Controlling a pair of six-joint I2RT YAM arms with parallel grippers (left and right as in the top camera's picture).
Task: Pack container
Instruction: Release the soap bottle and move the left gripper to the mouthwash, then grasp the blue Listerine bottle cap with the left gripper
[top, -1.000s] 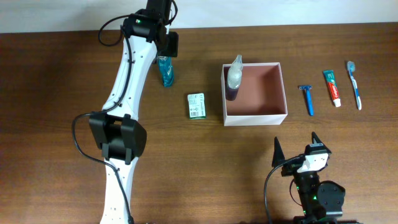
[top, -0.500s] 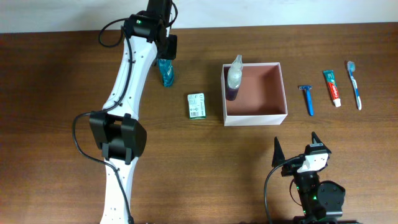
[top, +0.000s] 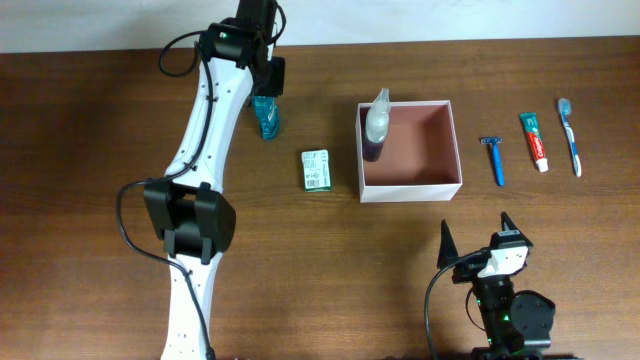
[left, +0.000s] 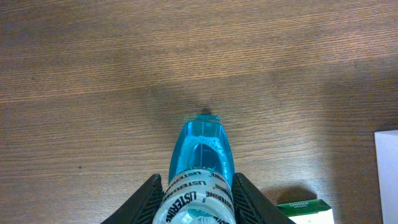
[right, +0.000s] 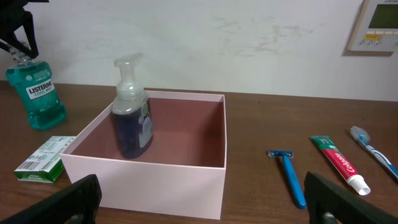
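Observation:
The container (top: 410, 190) is a square white-walled box with a pinkish-brown floor, at the table's middle right; it also shows in the right wrist view (right: 155, 177). A foam pump bottle (top: 375, 125) with dark liquid stands upright in its left part. My left gripper (top: 268, 85) reaches to the far side and is shut on a blue mouthwash bottle (left: 200, 149), jaws (left: 198, 199) pressed on both sides of its cap. The bottle (right: 37, 93) stands on the table left of the container. My right gripper (top: 475, 240) is open and empty, near the front edge.
A green-and-white soap box (top: 316, 169) lies between the mouthwash and the container. Right of the container lie a blue razor (top: 493, 158), a toothpaste tube (top: 535, 140) and a toothbrush (top: 570, 135). A white wall rises behind the table.
The left gripper has shifted very slightly at the mouthwash bottle. The right arm and the other things have not moved.

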